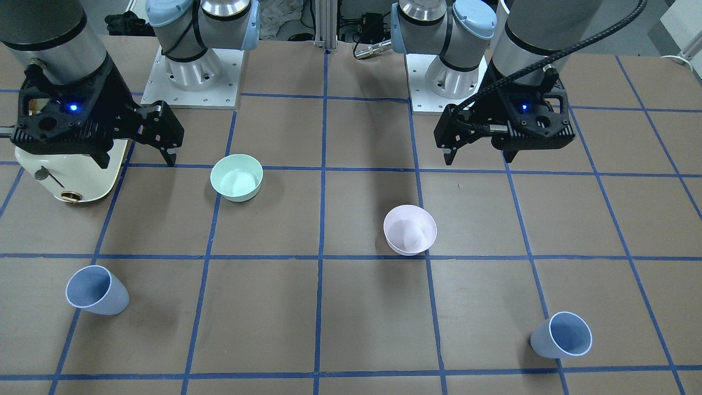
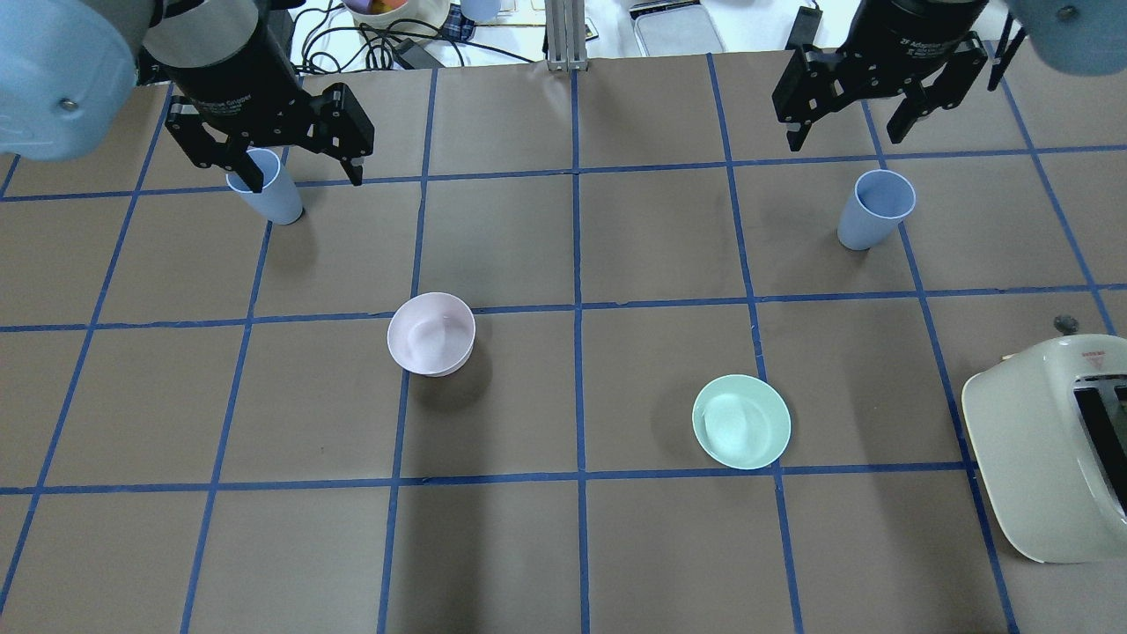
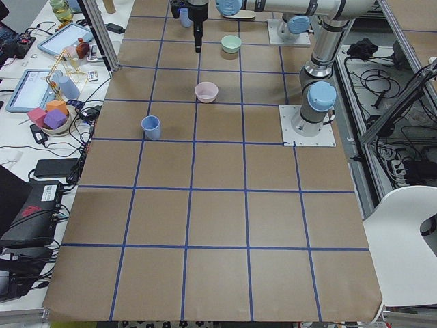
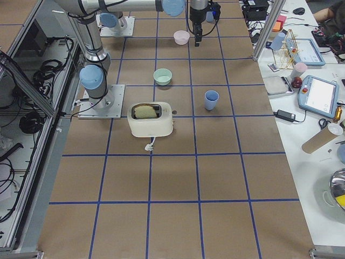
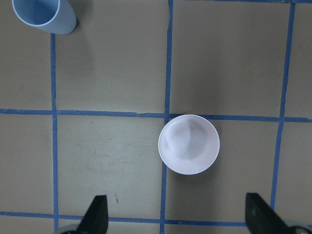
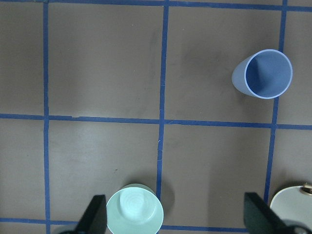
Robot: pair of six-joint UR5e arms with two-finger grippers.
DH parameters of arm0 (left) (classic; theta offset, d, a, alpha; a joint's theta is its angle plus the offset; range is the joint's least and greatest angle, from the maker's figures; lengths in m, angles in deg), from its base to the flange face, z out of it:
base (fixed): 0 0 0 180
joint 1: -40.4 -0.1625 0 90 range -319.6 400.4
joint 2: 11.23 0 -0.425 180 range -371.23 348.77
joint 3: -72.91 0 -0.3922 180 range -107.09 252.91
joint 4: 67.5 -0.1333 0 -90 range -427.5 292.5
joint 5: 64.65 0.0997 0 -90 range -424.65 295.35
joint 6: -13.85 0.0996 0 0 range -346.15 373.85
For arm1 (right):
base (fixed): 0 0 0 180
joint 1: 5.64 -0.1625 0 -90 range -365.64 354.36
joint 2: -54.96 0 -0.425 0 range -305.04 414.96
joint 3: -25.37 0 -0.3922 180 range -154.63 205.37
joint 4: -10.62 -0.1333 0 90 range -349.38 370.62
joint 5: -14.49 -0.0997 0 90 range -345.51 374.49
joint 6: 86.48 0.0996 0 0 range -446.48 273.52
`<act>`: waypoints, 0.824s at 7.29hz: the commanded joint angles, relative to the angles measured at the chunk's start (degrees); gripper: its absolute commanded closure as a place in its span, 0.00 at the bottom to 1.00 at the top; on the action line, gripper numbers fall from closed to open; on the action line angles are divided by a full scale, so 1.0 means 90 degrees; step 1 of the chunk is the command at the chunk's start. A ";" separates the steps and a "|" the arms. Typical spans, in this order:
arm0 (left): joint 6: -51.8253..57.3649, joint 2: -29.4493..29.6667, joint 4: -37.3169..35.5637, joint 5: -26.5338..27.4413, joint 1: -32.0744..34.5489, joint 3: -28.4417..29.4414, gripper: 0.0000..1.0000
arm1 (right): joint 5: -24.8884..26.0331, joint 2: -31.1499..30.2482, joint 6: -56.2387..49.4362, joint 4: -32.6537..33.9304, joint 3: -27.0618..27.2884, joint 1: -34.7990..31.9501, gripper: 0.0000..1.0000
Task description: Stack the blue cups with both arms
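Note:
Two pale blue cups stand upright and apart on the brown table. One [image 2: 268, 198] [image 1: 562, 334] is on my left side, far from the base; in the left wrist view it [image 5: 44, 14] is at the top left corner. The other [image 2: 872, 211] [image 1: 96, 289] [image 6: 265, 74] is on my right side. My left gripper [image 2: 305, 180] [image 1: 478, 159] [image 5: 178, 219] hangs high over the table, open and empty. My right gripper [image 2: 843, 141] [image 1: 137, 162] [image 6: 175, 219] is also high, open and empty. Neither touches a cup.
A pale pink bowl [image 2: 431, 333] [image 5: 188, 144] sits left of centre and a mint green bowl [image 2: 741, 421] [image 6: 135, 212] right of centre. A cream toaster [image 2: 1048, 458] [image 1: 71, 175] stands near my right base. Blue tape lines grid the table.

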 commanded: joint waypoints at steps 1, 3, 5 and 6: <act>0.0008 0.0000 0.0000 -0.0006 0.0000 0.0000 0.00 | 0.0008 0.0000 0.0010 -0.0002 0.0004 0.0009 0.00; 0.0008 0.0009 0.0000 0.0004 -0.0010 0.0000 0.00 | -0.0001 -0.0010 0.0000 -0.0002 0.0024 -0.0001 0.00; -0.0002 0.0010 -0.0010 -0.0006 -0.0010 0.0000 0.00 | -0.0001 -0.0010 0.0000 0.0007 -0.0015 0.0000 0.00; 0.0008 0.0019 -0.0010 -0.0015 -0.0010 0.0010 0.00 | 0.0008 0.0000 -0.0019 -0.0002 -0.0005 0.0019 0.00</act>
